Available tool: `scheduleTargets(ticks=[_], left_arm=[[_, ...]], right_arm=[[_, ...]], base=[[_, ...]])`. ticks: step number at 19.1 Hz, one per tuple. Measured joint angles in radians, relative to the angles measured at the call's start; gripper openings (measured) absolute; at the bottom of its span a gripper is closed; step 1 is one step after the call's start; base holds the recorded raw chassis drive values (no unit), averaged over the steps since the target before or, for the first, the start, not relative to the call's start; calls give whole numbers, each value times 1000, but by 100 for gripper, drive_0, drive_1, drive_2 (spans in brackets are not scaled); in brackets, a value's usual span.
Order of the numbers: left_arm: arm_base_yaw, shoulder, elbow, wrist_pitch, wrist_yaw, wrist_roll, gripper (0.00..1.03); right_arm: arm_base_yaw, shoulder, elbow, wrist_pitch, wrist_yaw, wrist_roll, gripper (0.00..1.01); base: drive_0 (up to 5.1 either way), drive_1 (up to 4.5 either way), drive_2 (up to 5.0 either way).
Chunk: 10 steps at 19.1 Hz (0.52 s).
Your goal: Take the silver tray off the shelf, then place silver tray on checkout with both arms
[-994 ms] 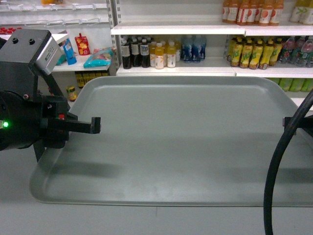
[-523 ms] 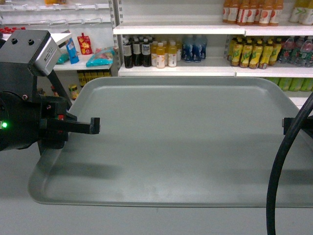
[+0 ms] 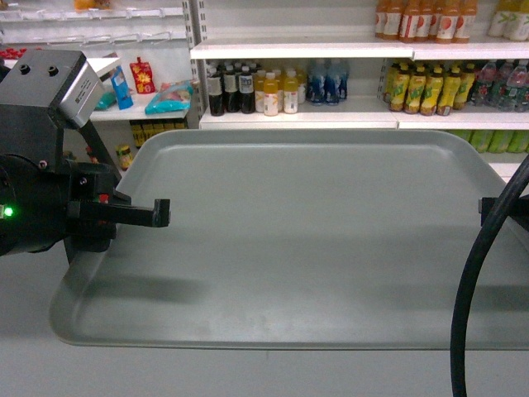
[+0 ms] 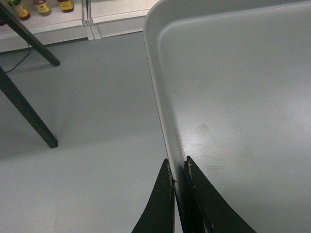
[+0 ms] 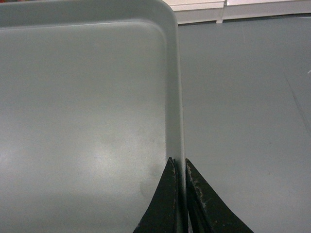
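The silver tray (image 3: 306, 240) hangs level in front of me, wide and empty, held at both short ends. My left gripper (image 3: 161, 212) is shut on its left rim; in the left wrist view the two black fingers pinch that rim (image 4: 179, 177) with the tray (image 4: 243, 97) to their right. My right gripper (image 3: 483, 207) shows only as a black tip at the right rim. In the right wrist view it (image 5: 179, 167) is shut on the rim of the tray (image 5: 82, 111). The white shelf (image 3: 297, 118) stands behind the tray. The checkout is partly in view at the left, behind my left arm.
Bottles (image 3: 264, 89) and packets fill the shelves behind. A thick black cable (image 3: 467, 306) crosses the right foreground. Grey floor (image 4: 87, 97) lies under the tray, with black slanted stand legs (image 4: 29, 116) to the left.
The shelves behind have slid slightly to the right in the head view. The tray stays clamped in both grippers at about the same place.
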Motion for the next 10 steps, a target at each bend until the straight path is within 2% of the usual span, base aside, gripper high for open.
scheduleTargets(ticks=[10], left_arm=[[0, 0, 0, -1, 2, 0, 3]], right_arm=[[1, 1, 0, 0, 0, 0, 3]], base=[[-487, 258, 258]])
